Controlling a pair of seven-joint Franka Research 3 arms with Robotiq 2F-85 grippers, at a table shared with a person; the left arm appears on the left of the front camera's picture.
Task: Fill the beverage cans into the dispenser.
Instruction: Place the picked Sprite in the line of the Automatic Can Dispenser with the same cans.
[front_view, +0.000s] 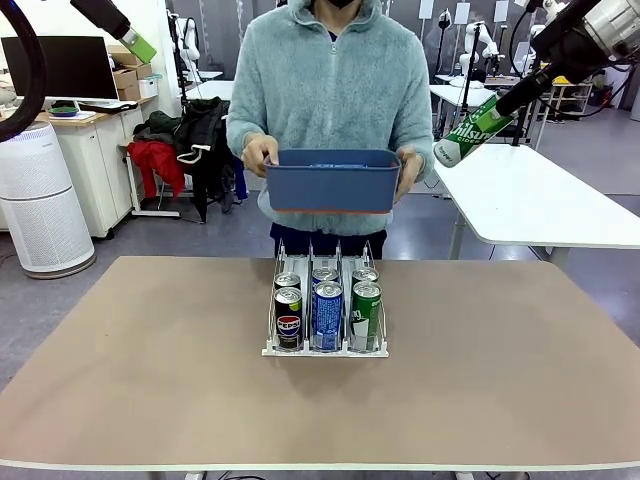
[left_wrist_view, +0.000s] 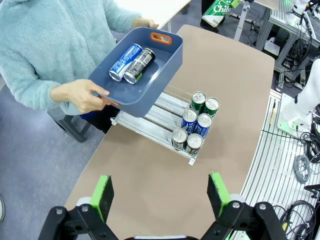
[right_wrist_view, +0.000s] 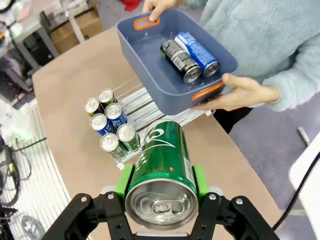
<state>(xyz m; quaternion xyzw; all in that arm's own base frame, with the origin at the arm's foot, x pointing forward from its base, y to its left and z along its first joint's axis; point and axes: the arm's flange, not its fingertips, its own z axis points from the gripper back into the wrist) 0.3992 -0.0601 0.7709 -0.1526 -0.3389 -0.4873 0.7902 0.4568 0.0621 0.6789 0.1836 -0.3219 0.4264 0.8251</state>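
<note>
Your right pincer (right_wrist_view: 162, 181) is clamped around a green can (right_wrist_view: 165, 160), its pads pressed to the can's sides, and holds it high in the air, well above the worktop (front_view: 150, 350). Your left pincer (left_wrist_view: 161, 192) hangs wide open with nothing between its pads.

The dispenser (left_wrist_view: 155, 116) sits far below and ahead of both pincers, near the middle of the worktop. 6 loaded cans (left_wrist_view: 202, 124) stand upright in it, 2 in each of the 3 lanes, bunched at the end nearest you. The rear stretch of every lane is bare.

Beyond the dispenser from your pincers, a person holds a dark blue bin (left_wrist_view: 172, 59) in both hands, tilted above the rack's far end. A blue-and-white can (left_wrist_view: 125, 61) and a dark can (left_wrist_view: 139, 65) lie side by side in it, touching.

By this count the job looks about two-thirds done: 6 cans are in, and 3 are left, namely the green one in your right pincer and the 2 in the bin. The green can likely belongs behind the 2 green cans already in their lane.
</note>
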